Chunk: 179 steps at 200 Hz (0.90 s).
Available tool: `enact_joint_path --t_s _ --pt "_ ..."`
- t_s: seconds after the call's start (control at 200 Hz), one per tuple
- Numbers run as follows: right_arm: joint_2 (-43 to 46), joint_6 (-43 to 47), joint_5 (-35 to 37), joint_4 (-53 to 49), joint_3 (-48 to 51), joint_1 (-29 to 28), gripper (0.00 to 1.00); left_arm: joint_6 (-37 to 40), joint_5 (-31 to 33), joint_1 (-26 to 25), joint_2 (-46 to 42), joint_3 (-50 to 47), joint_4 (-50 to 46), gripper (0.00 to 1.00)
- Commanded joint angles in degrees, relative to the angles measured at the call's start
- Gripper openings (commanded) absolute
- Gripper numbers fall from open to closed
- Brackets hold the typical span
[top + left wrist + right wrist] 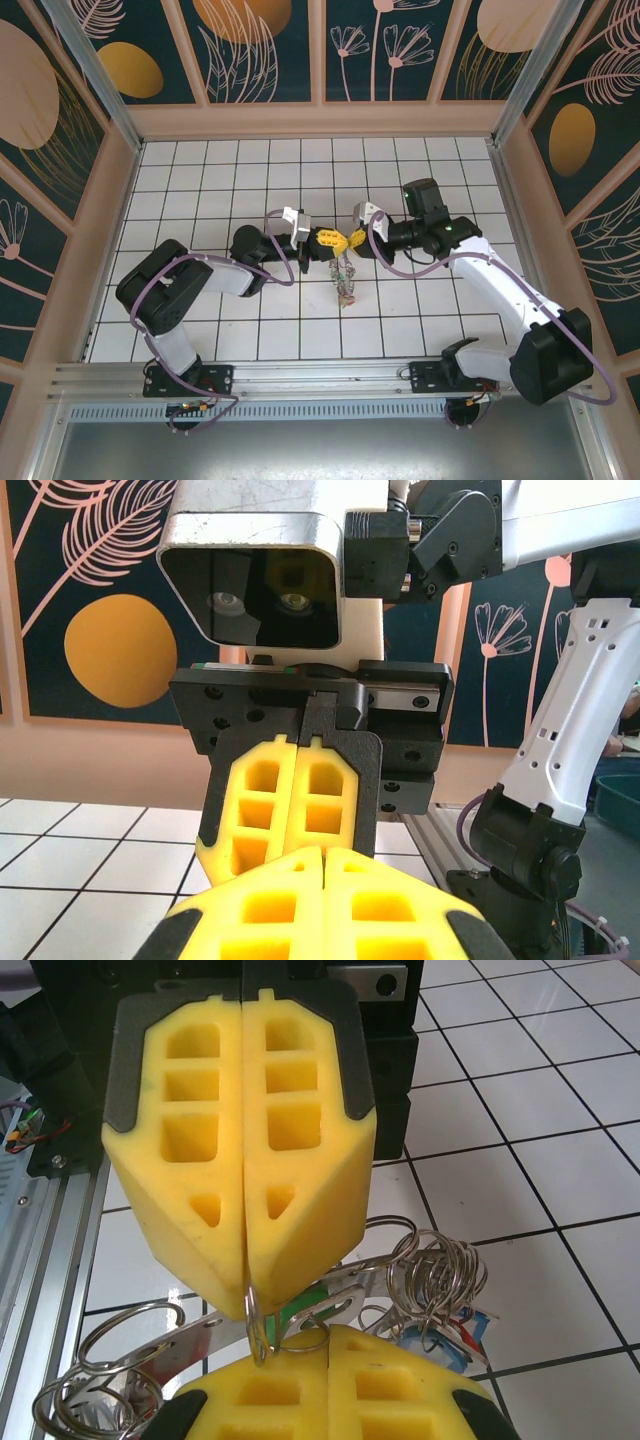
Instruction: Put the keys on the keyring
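The keys (345, 283) dangle in a bunch above the white tiled table (420, 320), just under the spot where the two grippers meet tip to tip; the left gripper (327, 241) reaches in level from the left, its yellow fingers (190, 1160) pressed together on a thin wire keyring (258, 1328); the right gripper (351, 241) faces it, forearm level, fingers likewise closed; what they pinch cannot be told.

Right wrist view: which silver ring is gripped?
The thin upright silver metal ring pinched at the tips of the yellow-padded left gripper; the ring bunches lower left and right are loose.
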State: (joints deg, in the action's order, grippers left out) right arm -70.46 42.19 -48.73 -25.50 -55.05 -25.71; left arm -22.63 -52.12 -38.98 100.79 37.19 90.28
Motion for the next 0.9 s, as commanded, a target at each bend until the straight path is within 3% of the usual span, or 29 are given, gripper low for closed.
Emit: enact_joint_path --t_s 0.0,0.1,0.44,0.566,0.691,0.771,0.846,0.891 --pt "-0.5 -1.5 -3.0 3.0 -2.3 -1.4 0.00 -1.1 -0.2 -1.1 0.6 2.3 7.7 0.00" --pt "0.6 -1.3 -2.2 3.4 -1.8 -1.2 0.09 -1.8 0.3 -1.2 1.0 2.1 9.0 0.00" --pt "10.3 4.9 2.0 -1.0 1.6 1.1 0.26 -1.6 0.5 -1.2 0.7 2.1 9.1 0.00" --pt "11.2 5.4 1.1 -2.0 1.4 1.9 0.21 -1.7 0.5 -1.1 0.9 2.5 9.1 0.00" --pt "9.9 5.6 -1.4 -2.8 1.2 2.0 0.00 -2.0 0.5 -1.2 1.0 2.8 9.0 0.00" --pt "9.3 5.6 -1.4 -2.9 1.4 2.0 0.00 -2.0 0.5 -1.1 0.9 2.8 9.1 0.00" --pt "9.1 5.4 -0.7 -2.6 2.2 2.1 0.12 -2.0 0.5 -1.1 0.8 2.6 9.0 0.00" --pt "9.0 5.2 -0.7 -2.3 2.7 2.5 0.14 -2.0 0.6 -1.2 0.7 2.4 9.1 0.00"
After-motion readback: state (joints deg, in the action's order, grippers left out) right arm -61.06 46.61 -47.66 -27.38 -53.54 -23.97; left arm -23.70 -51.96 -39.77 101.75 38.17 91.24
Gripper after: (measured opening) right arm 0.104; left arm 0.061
